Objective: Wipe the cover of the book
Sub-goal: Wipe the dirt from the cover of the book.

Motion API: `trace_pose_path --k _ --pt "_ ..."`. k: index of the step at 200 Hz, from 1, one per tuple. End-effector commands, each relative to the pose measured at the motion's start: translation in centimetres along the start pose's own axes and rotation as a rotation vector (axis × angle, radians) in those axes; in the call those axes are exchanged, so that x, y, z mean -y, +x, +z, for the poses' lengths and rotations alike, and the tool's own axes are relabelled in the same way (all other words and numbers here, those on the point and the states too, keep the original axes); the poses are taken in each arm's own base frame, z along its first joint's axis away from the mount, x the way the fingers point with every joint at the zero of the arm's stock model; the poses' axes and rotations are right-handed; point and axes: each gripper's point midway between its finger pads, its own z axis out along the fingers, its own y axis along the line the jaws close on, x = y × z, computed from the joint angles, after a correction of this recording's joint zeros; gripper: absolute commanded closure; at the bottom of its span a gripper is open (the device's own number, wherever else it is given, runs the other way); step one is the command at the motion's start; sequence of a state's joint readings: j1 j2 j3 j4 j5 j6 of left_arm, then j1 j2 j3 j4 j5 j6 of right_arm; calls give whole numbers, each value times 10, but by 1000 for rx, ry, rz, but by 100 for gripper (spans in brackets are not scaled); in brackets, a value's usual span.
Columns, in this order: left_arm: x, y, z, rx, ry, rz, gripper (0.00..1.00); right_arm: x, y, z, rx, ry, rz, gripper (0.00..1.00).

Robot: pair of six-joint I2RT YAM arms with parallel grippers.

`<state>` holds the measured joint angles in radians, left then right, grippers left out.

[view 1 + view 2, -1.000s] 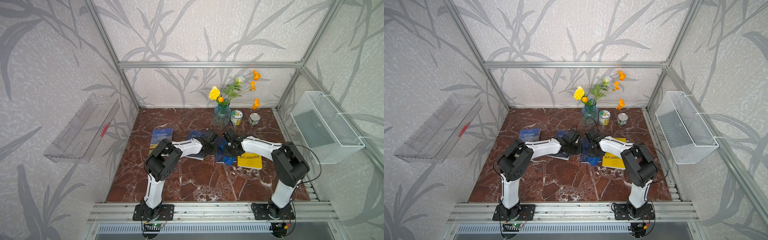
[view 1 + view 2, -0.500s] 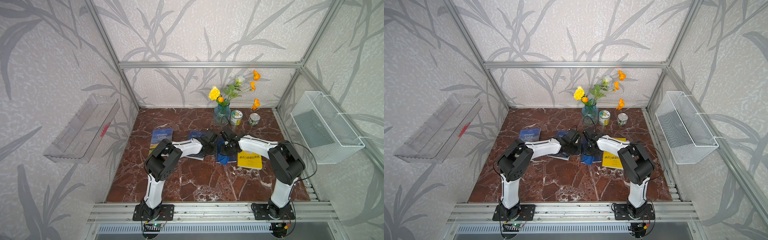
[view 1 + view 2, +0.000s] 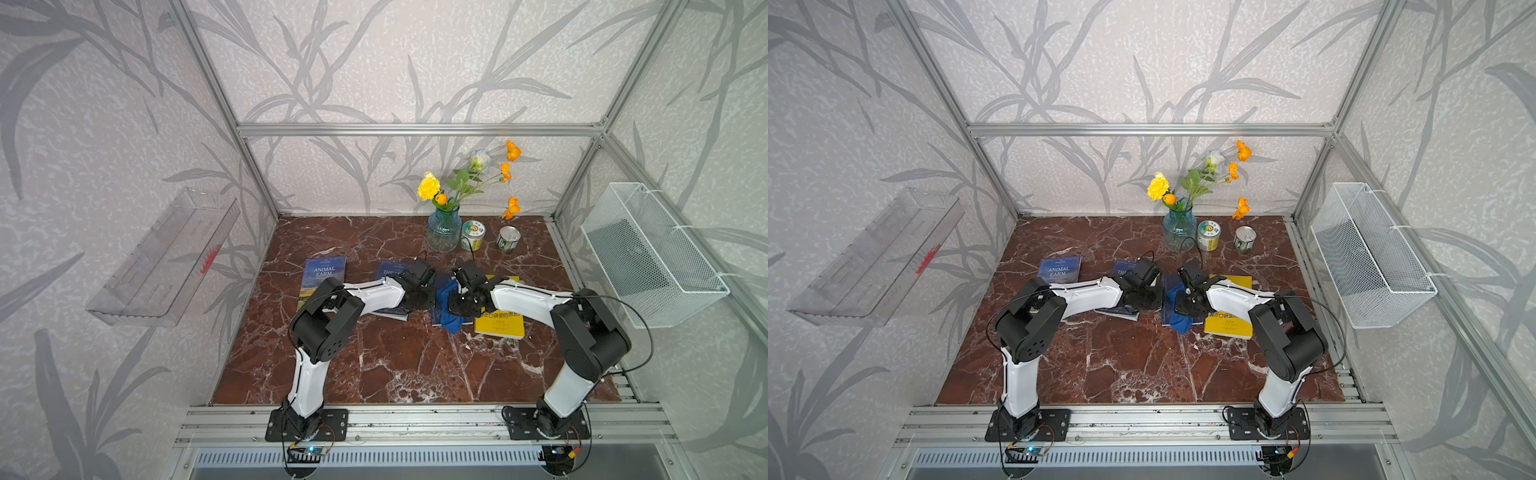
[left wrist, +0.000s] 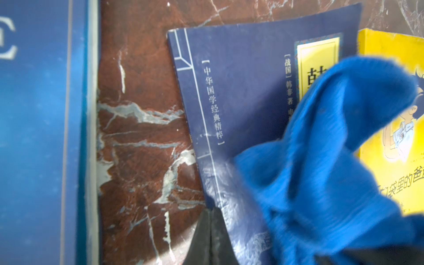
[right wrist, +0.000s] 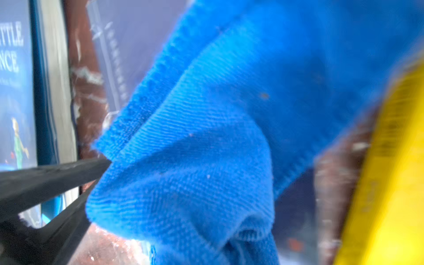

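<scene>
The navy book (image 4: 241, 91), lettered 中华国学经典精粹, lies on the red marble table (image 3: 395, 365) beside a yellow book (image 3: 498, 326). The right gripper (image 5: 98, 176) pinches a blue cloth (image 4: 332, 160) on it; the left gripper (image 4: 212, 220) sits clenched at its edge.

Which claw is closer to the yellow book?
Right. The right claw, gripping the blue cloth, sits just beside the yellow book; the left claw is across the dark blue book, farther away.
</scene>
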<state>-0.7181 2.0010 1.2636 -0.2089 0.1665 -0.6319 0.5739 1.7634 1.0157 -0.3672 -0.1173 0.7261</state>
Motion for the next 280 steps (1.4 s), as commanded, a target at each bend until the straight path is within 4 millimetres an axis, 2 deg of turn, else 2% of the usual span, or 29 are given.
trace_pose_path --k 1,16,36,61,79,93,118,171,192,222,269,280 --pt "-43 47 18 -155 -149 -17 98 26 80 34 -273 135 20 95" --pt "-43 47 18 -156 -150 -18 98 32 79 36 -280 152 33 95" --pt "-43 47 18 -156 -151 -18 98 61 74 29 -278 221 65 95" --pt "-43 47 19 -157 -150 -17 98 91 65 11 -240 230 125 95" --pt "-43 47 20 -159 -148 -20 98 100 57 0 -205 242 131 95" --pt "-43 47 21 -160 -147 -19 98 97 51 -1 -194 238 125 95" --pt "-44 47 20 -158 -155 -16 98 82 38 13 -200 206 129 95" --pt "-43 46 18 -155 -149 -16 99 66 -22 45 -162 293 85 95" --pt "-42 46 17 -153 -148 -15 98 62 -33 53 -169 312 67 95" --pt "-42 47 18 -155 -147 -17 98 67 -23 47 -172 309 62 95" --pt "-42 47 18 -158 -146 -17 98 92 40 20 -205 316 45 95" --pt "-42 47 18 -158 -146 -16 98 99 49 13 -201 321 50 95"
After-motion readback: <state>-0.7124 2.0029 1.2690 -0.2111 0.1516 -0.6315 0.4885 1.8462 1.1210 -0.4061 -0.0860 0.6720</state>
